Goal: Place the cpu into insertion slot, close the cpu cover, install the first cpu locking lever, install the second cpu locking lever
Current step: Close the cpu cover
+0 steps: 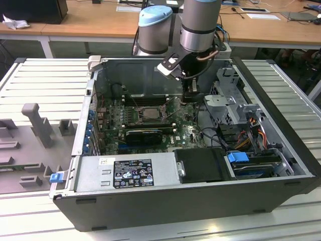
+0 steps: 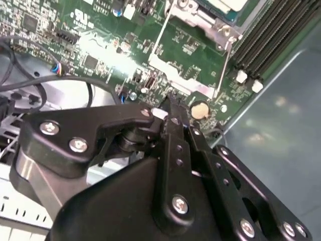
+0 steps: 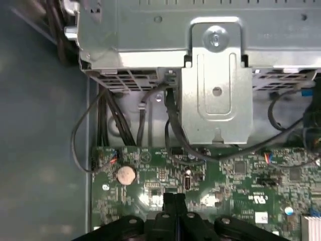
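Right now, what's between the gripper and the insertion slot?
In the second wrist view, a stretch of green board with small components lies between the gripper and the insertion slot.

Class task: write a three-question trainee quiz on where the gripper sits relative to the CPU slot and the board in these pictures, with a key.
1. True or false: the gripper hangs directly over the slot.
2. Which round part on the board lies close to the gripper in both wrist views? A) coin cell B) fan C) knob
3. Fill in: in the exterior view, the gripper is on the slot's ____ side.

Key: 1 false, it is over the board beside the slot; 2 A; 3 right, meaning the exterior view's right.
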